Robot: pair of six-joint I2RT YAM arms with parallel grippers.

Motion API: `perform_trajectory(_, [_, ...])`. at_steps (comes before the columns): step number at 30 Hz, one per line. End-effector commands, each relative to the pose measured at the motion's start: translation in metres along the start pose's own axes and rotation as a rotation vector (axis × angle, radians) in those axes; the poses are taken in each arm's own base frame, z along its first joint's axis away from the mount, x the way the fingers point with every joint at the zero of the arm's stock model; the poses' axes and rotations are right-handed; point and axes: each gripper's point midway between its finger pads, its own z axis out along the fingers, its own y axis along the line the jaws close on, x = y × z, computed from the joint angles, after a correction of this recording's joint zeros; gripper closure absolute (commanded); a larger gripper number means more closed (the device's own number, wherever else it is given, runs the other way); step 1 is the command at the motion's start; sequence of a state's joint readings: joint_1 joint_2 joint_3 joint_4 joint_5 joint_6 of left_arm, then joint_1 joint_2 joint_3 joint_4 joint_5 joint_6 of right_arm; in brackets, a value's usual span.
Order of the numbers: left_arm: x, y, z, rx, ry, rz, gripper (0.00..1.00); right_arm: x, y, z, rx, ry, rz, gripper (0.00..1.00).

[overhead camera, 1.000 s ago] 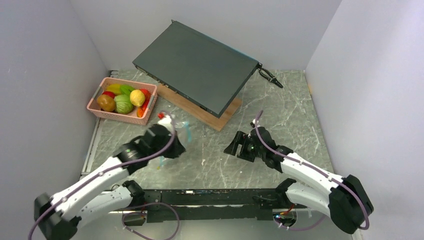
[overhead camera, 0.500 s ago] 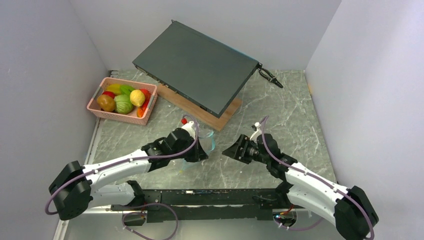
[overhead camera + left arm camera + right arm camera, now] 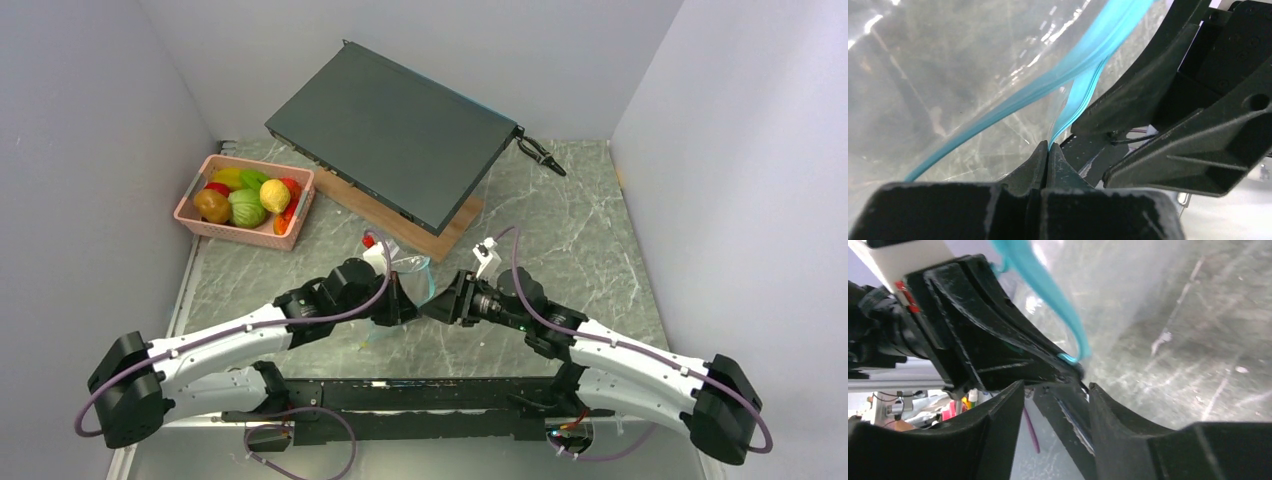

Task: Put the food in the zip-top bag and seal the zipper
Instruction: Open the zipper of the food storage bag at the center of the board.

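**Zip-top bag** (image 3: 408, 268): clear, crinkled, nothing visible inside. It sits mid-table between the two arms and appears to hang from a grip instead of lying flat, presumably so that the mouth is presented for opening.

**Zipper** (image 3: 1063, 75): teal strip. It splits into two tracks near the corner, so the mouth is at least partly unsealed.

**Left gripper** (image 3: 1047, 150): fingers clenched tight on the bag's edge where the teal strip runs down into them. It probably serves as the anchor for one lip.

**Right gripper** (image 3: 1055, 390): fingers parted, nothing clamped. The tips straddle the bag's corner and the tip of the left gripper. It seems placed to take the opposite lip so the mouth can be pulled wide.

**Food** (image 3: 247, 207): red, yellow, green and brownish pieces, all heaped in the pink basket (image 3: 238, 233) at the far left, well apart from the bag. None is bagged yet, so the task is judged to be at an early step.

**Also present:** a dark flat case (image 3: 390, 125) propped on a wooden board (image 3: 400, 225), and the marbled table (image 3: 600, 250).
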State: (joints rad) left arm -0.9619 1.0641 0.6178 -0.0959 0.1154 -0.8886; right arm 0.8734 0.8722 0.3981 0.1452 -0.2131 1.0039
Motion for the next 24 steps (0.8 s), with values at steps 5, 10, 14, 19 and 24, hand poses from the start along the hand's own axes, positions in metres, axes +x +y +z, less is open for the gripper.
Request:
perform_trajectory(5, [-0.015, -0.045, -0.027, 0.121, -0.034, 0.035, 1.00, -0.039, 0.034, 0.006, 0.105, -0.197, -0.002, 0.54])
perform_trajectory(10, [-0.014, -0.049, -0.039, 0.121, -0.042, 0.054, 1.00, -0.034, 0.038, 0.015, 0.202, -0.201, -0.013, 0.74])
perform_trajectory(14, [-0.016, -0.047, -0.049, 0.111, -0.061, 0.069, 1.00, -0.027, 0.049, 0.026, 0.237, -0.177, -0.063, 0.74])
perform_trajectory(19, [-0.018, -0.045, -0.058, 0.096, -0.078, 0.073, 1.00, -0.019, 0.058, 0.032, 0.303, -0.149, -0.148, 0.72])
perform_trajectory(24, [-0.021, -0.045, -0.065, 0.098, -0.098, 0.078, 1.00, -0.018, 0.062, 0.034, 0.348, -0.147, -0.208, 0.73])
